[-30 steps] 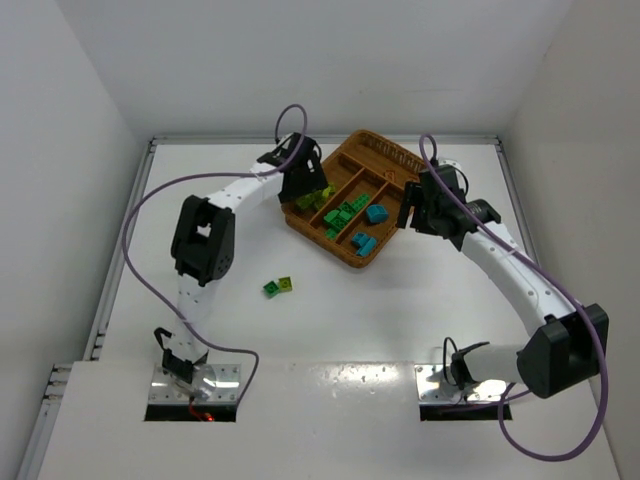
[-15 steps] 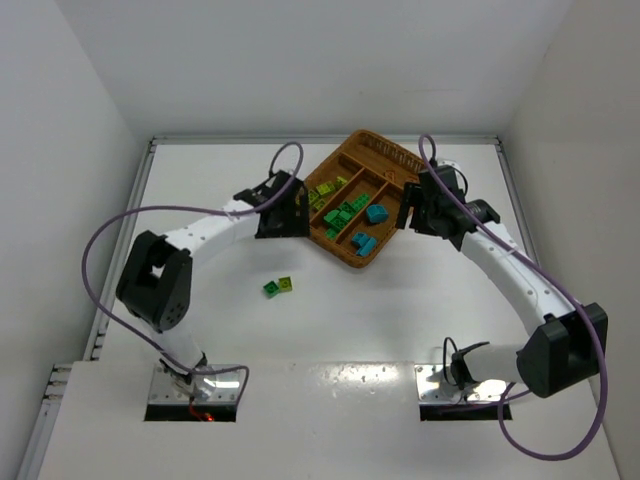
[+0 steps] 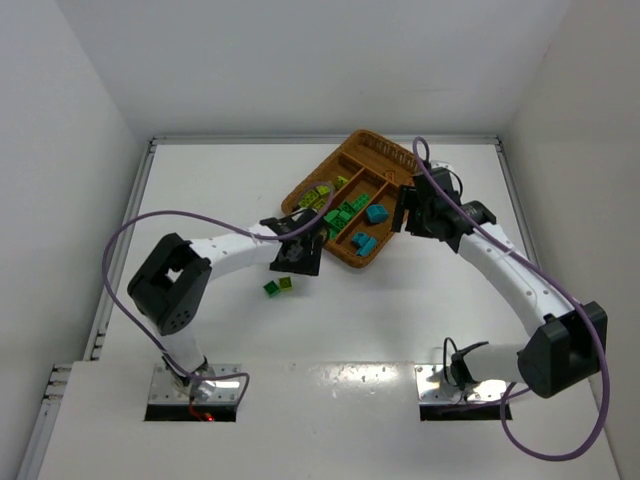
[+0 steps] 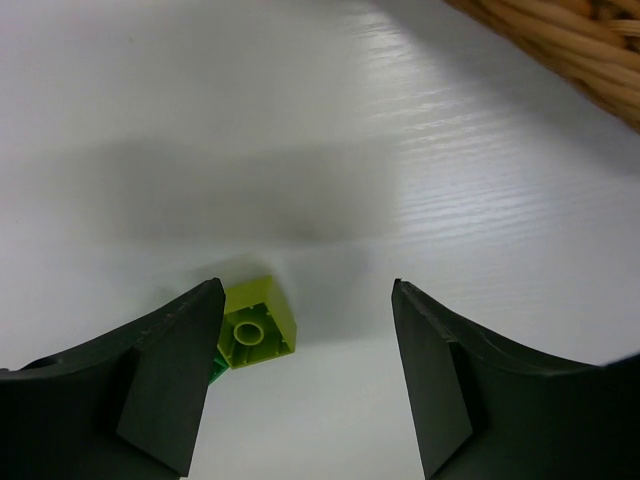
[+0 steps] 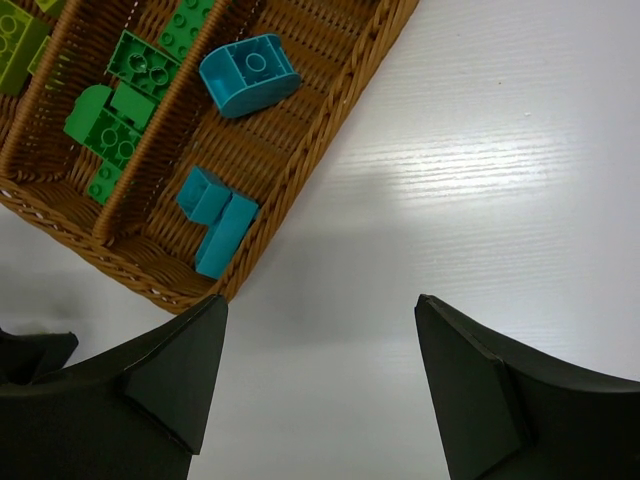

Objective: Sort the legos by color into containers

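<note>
The brown wicker tray [image 3: 398, 160] lies at the back centre, and its near corner shows in the right wrist view [image 5: 310, 150]. Its compartments hold lime bricks [image 3: 320, 193], green bricks [image 3: 343, 215] [image 5: 110, 110] and cyan bricks [image 3: 368, 228] [image 5: 248, 72]. A lime brick [image 3: 286, 284] [image 4: 258, 325] and a dark green brick [image 3: 271, 289] lie together on the table. My left gripper [image 3: 297, 262] [image 4: 305, 285] is open and empty just above and right of them; the lime brick lies by its left finger. My right gripper [image 3: 410, 215] [image 5: 320, 300] is open and empty beside the tray's right edge.
White walls enclose the table on the left, back and right. The purple cables loop above both arms. The arm bases sit at the near edge.
My left arm has swung from over the tray's left compartment down to the table beside the two loose bricks. Lime bricks now show in that compartment. The right gripper shifted slightly.
</note>
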`<state>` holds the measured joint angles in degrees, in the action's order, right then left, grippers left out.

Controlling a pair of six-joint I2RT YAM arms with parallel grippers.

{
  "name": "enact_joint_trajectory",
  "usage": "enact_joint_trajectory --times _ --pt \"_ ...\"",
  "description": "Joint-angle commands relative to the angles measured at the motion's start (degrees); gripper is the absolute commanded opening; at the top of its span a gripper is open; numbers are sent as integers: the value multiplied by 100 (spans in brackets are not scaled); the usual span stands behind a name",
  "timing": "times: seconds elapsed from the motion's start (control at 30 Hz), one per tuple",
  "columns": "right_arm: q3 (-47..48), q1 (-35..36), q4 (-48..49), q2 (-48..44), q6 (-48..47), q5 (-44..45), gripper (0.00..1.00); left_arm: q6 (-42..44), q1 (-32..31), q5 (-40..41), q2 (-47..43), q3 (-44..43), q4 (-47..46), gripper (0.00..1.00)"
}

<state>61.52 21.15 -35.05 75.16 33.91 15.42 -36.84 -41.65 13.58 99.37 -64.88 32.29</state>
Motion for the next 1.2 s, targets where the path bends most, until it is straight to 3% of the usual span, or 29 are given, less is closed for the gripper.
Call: enact_joint_trajectory --times 0.0,0.33,0.53,0.7,0.9,1.07,1.17 --pt "-34 21 16 -141 54 84 77 -289 -1 241 30 116 -13 74" --pt "18 73 16 -89 54 22 77 -658 -1 461 -41 397 40 74" --pt "123 74 16 -36 54 22 77 -711 -62 408 21 301 101 56" --pt "176 127 16 -36 54 75 77 -658 -63 180 144 178 154 56" --pt "176 127 16 -36 54 137 77 -658 -63 48 205 81 207 32" --pt "176 127 -37 -36 54 137 77 -483 -1 -22 3 -410 409 30" --pt "229 127 -37 -36 54 189 77 -351 436 -75 3 -841 409 30"
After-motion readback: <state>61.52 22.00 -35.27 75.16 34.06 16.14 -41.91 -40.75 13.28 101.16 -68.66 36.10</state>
